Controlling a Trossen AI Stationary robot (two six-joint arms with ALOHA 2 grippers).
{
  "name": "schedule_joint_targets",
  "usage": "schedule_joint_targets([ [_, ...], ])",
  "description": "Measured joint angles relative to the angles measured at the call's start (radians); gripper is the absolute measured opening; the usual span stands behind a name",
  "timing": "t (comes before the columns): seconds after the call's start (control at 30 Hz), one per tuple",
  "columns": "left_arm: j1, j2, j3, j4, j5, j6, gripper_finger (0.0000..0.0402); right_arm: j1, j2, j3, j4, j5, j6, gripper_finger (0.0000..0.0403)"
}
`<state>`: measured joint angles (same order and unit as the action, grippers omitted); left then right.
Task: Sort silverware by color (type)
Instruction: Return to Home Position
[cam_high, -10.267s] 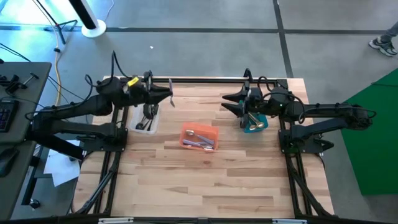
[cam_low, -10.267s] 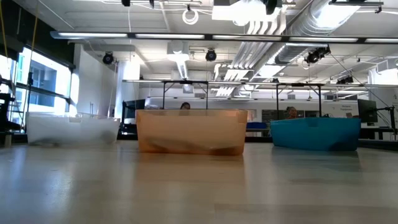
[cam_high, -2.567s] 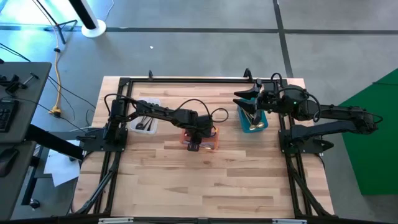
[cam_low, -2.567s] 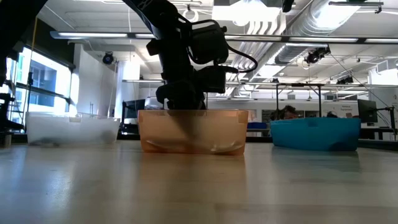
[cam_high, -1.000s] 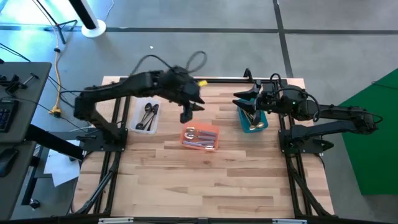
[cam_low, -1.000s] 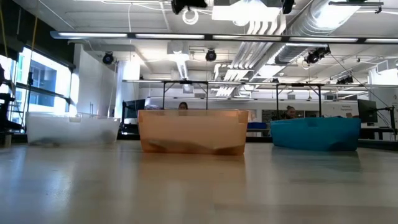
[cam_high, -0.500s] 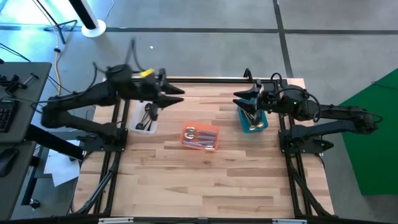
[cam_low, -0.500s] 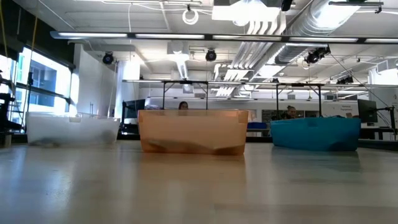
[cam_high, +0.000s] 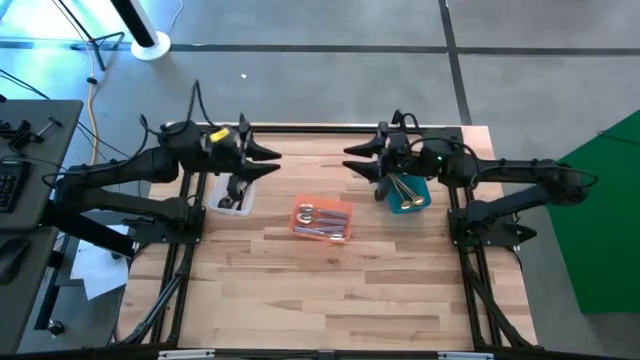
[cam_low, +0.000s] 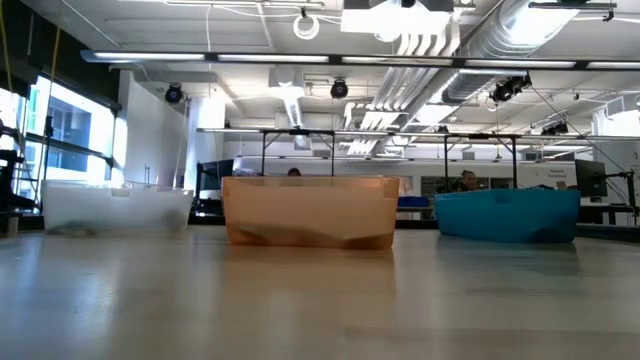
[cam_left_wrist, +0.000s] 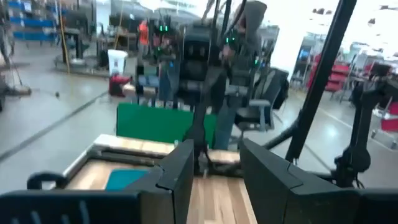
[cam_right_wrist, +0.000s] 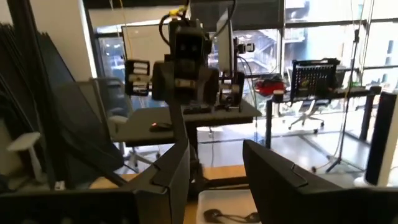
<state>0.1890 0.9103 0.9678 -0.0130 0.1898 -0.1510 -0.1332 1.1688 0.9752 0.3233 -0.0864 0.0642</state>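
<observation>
High view shows the spoons already split among three bins, with none visible loose on the surface (cam_high: 330, 290), so what could go wrong now concerns the arms more than the sorting. The left pincer (cam_high: 272, 161) hangs behind the orange bin (cam_high: 294, 222) on the left arm's side, its fingers spread and holding nothing. The right pincer (cam_high: 352, 162) mirrors it behind the orange bin on the right arm's side, likewise spread and empty. The two point at each other across a modest gap. If either arm swung toward the other while folding away, the tips could knock together. Each pincer also sits close above a bin, the left by the clear bin (cam_high: 232, 208), the right by the teal bin (cam_high: 415, 206). A low or sideways pull could catch a rim, shove the light bin along the wood or tip it, and spill sorted pieces back out. The black spoons (cam_high: 236, 186) lie in the clear bin, left of the orange bin and slightly farther back, looking glossy and thin. The lavender-handled spoons (cam_high: 320, 222) rest inside the orange bin itself, in a loose overlapping heap with pale silver bowls. The gold spoons (cam_high: 403, 188) fan out in the teal bin, right of the orange bin, bright against the blue-green plastic. All look small, smooth and likely to slide if jostled.
</observation>
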Motion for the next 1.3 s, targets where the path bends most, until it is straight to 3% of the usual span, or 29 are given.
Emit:
schedule_joint_targets([
  [0.1,-0.001,0.007,-0.037,0.034,0.001,-0.002,0.0119,-0.001,0.037,0.066,-0.055,0.000,-0.039,0.0134],
  [0.3,0.000,-0.014,-0.169,0.330,-0.027,0.023,0.0119,-0.002,0.056,0.136,-0.184,0.000,-0.065,0.0134],
  [0.57,0.000,-0.008,-0.204,0.198,-0.028,0.056,0.0119,-0.002,0.056,0.136,-0.212,0.018,-0.064,0.0134],
  [0.8,0.001,-0.009,-0.204,0.272,-0.028,0.079,0.0119,-0.002,0.056,0.136,-0.209,0.026,-0.064,0.0134],
  [1.3,0.001,-0.009,-0.203,0.273,-0.047,0.145,0.0119,-0.002,0.071,0.137,-0.258,0.022,-0.064,0.0134],
])
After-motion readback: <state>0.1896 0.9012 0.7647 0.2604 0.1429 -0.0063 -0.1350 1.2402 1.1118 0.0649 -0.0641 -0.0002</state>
